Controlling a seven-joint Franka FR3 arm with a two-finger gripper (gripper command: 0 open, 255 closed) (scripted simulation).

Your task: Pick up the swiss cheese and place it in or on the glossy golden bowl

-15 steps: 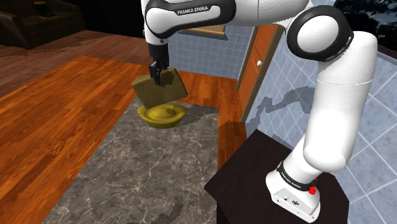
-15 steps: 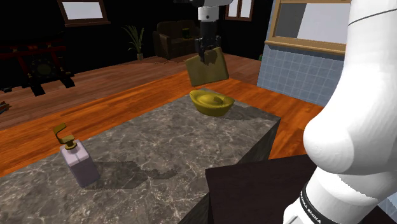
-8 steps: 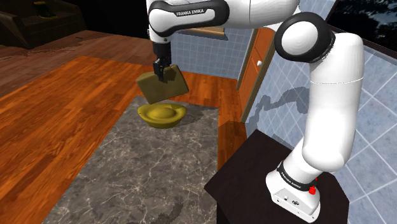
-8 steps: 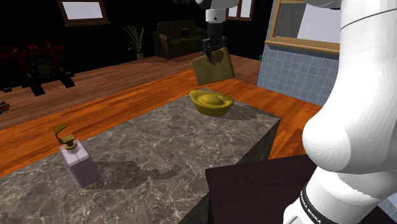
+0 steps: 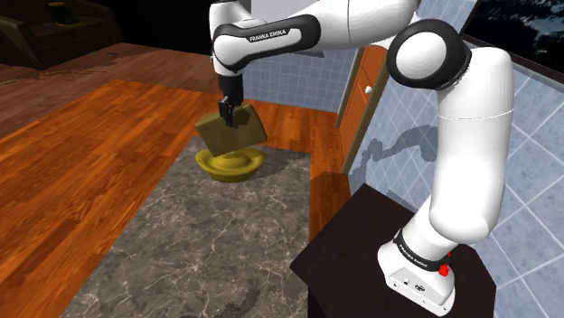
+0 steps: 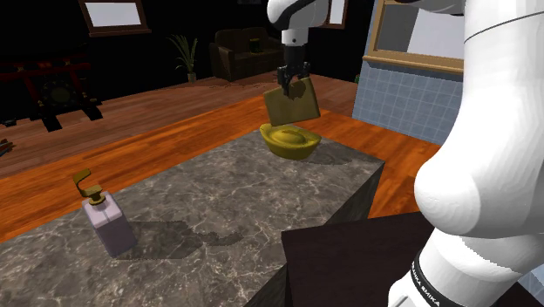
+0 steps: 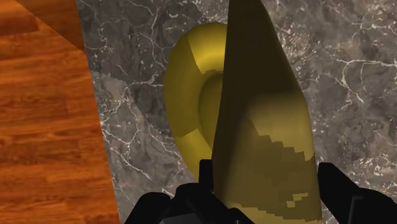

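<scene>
- Grey marbled counter (image 5: 199, 244) is stretching out ahead of the dark stand (image 5: 361, 248), with wooden floor running around it.
- I am watching the gripper (image 5: 228, 112) pinching the cheese (image 5: 232, 134), an olive-yellow slab, at its upper edge. In the wrist view one finger is pressing on each face.
- The cheese is hanging tilted just above the golden bowl (image 5: 232, 163). I cannot tell whether its lower edge is touching the rim.
- The bowl is sitting near the counter's far end.
- A pale soap dispenser (image 6: 106, 222) is standing well apart from the bowl, toward the second exterior view's left.
</scene>
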